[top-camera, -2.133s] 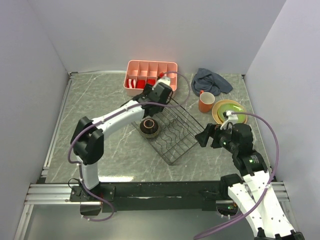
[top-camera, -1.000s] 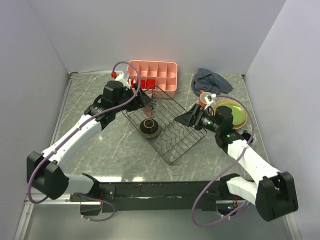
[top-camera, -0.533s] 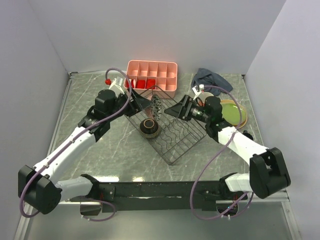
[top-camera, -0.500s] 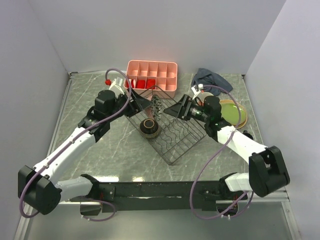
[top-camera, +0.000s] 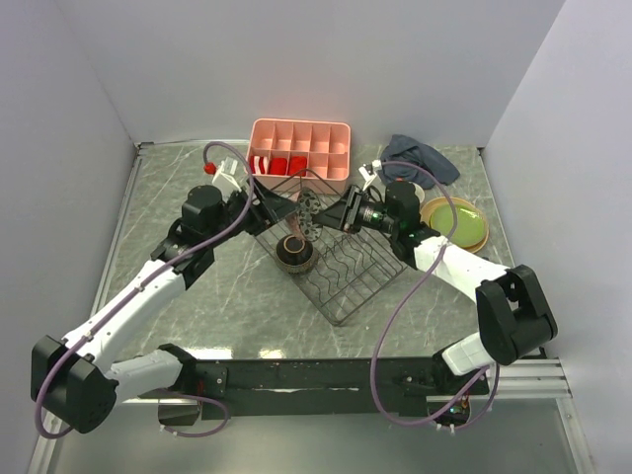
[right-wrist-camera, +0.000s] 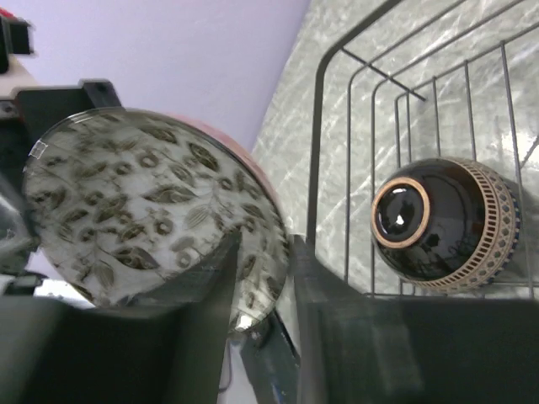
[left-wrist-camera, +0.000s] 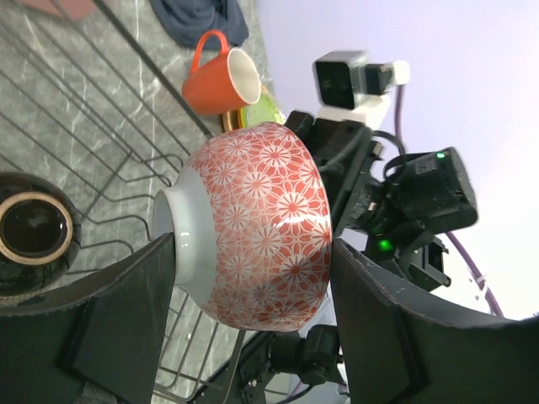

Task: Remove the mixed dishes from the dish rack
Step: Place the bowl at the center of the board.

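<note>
A pinkish bowl with a red flower pattern hangs on its side above the black wire dish rack. My left gripper is shut on it, foot against one finger and rim against the other. My right gripper reaches in from the right. Its fingers are closing on the bowl's rim, one inside and one outside. A dark-brown bowl lies in the rack below. The orange mug stands by the stacked plates.
A pink compartment tray with red-white items stands behind the rack. A blue cloth lies at the back right. White walls close in the table on three sides.
My right gripper has travelled left from the plates to the bowl, and its jaws are closing on the rim. The left arm drew back slightly, still holding the bowl over the rack.
</note>
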Action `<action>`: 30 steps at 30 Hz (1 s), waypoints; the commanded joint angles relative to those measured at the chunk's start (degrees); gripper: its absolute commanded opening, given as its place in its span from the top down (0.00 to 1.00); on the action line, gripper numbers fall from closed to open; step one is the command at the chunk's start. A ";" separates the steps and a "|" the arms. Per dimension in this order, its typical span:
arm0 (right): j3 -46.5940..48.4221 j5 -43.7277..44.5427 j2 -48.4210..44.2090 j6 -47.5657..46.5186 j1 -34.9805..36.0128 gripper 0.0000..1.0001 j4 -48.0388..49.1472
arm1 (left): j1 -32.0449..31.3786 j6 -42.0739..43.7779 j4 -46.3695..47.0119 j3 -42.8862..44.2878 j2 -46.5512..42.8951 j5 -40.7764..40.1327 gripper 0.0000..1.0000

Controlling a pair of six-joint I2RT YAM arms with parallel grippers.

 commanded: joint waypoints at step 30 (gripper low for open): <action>7.43 17.25 -13.39 -20.81 0.10 1.00 -32.53 | 0.19 18.81 -13.05 3.31 -8.30 -19.19 0.01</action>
